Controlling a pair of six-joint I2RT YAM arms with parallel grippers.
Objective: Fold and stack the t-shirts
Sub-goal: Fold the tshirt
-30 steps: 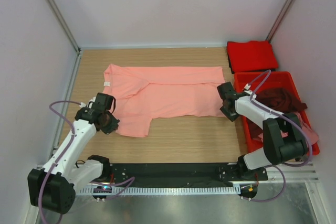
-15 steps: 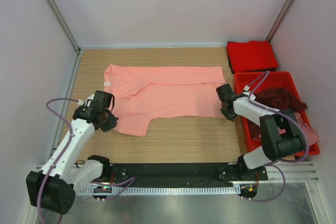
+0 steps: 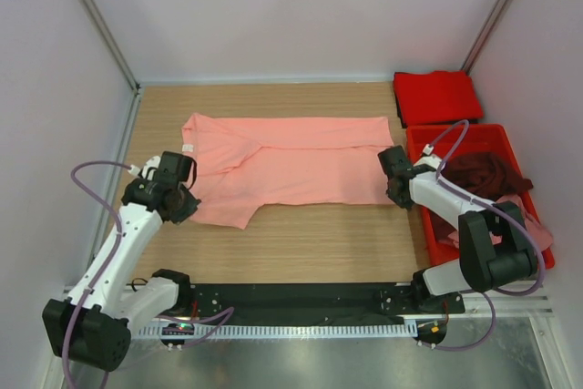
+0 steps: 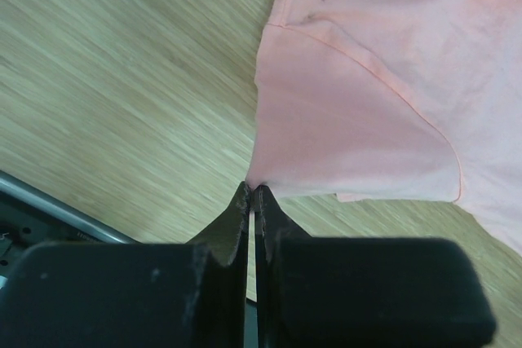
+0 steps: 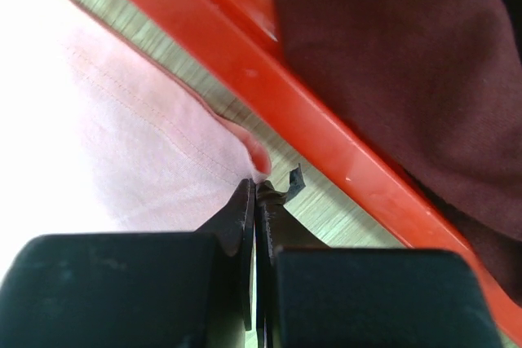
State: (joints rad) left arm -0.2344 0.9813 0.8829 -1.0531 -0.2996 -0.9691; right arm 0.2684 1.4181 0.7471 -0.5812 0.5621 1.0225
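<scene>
Corners first: left gripper (image 4: 251, 193) and right gripper (image 5: 259, 189) are both clamped on edges of the salmon-pink shirt (image 3: 291, 166), spread flat on the table (image 3: 310, 243), so I'd lift them evenly together for a straight crease. Wrist cams show those pinches up close; only overhead shows the folded red shirt (image 3: 437, 96) far right.

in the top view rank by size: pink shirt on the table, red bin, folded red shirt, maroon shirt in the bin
1. salmon-pink t-shirt
2. red plastic bin
3. folded bright red t-shirt and dark maroon t-shirt: about alike; the maroon one is bunched up, so unsure
</scene>
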